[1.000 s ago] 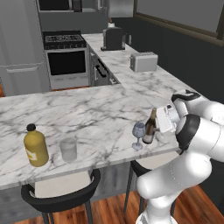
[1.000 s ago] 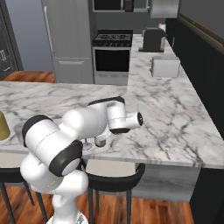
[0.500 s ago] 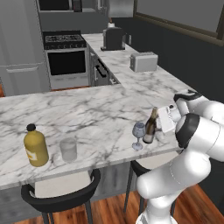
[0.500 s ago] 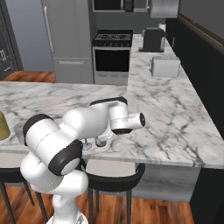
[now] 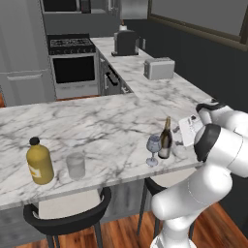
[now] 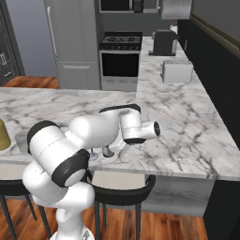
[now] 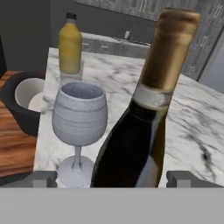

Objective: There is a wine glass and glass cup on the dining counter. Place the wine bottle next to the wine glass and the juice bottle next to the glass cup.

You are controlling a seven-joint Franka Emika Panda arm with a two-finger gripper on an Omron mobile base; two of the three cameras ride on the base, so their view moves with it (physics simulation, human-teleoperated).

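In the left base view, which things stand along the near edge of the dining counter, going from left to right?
juice bottle → glass cup → wine glass → wine bottle

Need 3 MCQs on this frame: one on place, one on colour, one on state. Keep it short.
1. Where does the wine bottle stand?
A. Beside the wine glass, near the counter's front edge
B. Next to the toaster
C. On the stove

2. What colour is the juice bottle's body?
A. Green
B. Yellow-orange
C. Clear

3. How does the wine glass stand?
A. Tipped on its side
B. Upside down
C. Upright on its foot

Answers:
1. A: the left base view shows bottle and glass side by side at the counter edge.
2. B: it is yellow-orange with a black cap, next to the glass cup.
3. C: the hand view shows its bowl up and its foot on the marble, with the claw fingertips at either side of the glass and the wine bottle together.
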